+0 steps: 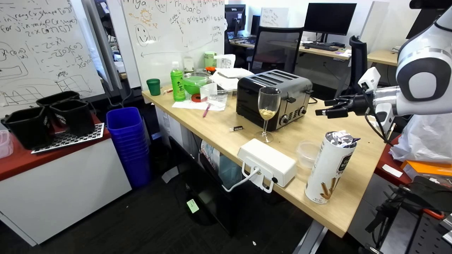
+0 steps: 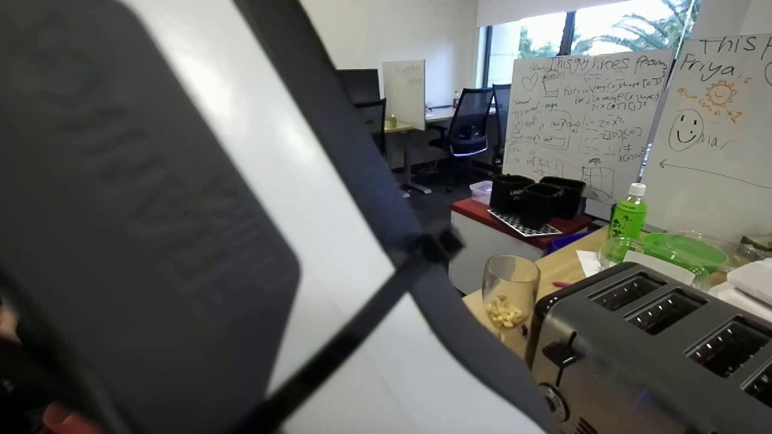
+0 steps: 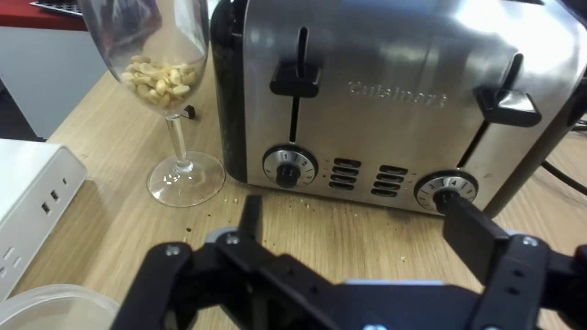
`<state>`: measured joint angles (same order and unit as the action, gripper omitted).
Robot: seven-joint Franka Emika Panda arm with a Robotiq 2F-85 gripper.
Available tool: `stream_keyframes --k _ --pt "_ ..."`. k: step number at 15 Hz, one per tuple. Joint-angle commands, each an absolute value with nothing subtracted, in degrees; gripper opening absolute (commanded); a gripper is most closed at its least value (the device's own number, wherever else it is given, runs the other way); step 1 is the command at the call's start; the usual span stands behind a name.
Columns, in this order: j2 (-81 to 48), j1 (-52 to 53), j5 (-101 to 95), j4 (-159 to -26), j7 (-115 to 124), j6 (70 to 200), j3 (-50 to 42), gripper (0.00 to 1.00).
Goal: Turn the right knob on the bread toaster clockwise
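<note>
In an exterior view, we look down on a light-wood table (image 1: 339,217) over a dark floor (image 1: 116,225). To its left we see a low, red-topped white cabinet (image 1: 70,183); farther back stand mesh-backed office chairs (image 1: 277,47) and a desk (image 1: 326,53) bearing a black monitor (image 1: 330,18). In both exterior views, handwriting (image 1: 39,28) fills two whiteboards (image 1: 180,38), one with a drawn smiley face (image 1: 142,34). In an exterior view, daylight brightens a window (image 2: 537,39) framing palm fronds (image 2: 639,27), beside a white wall (image 2: 410,30).

Pincer (image 3: 351,206) spread wide, roughly level; white-and-grey arm (image 1: 425,76) slopes down behind it.
</note>
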<state>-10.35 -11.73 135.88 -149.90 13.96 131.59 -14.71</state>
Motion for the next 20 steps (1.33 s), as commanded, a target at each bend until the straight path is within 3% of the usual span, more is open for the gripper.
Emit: stream_keyframes --k 1,20 --pt "-13.85 -12.63 140.36 -148.15 12.31 129.44 -14.57 1.0" --pt "-26.23 -16.51 138.02 -135.78 24.77 125.83 -14.29 1.0"
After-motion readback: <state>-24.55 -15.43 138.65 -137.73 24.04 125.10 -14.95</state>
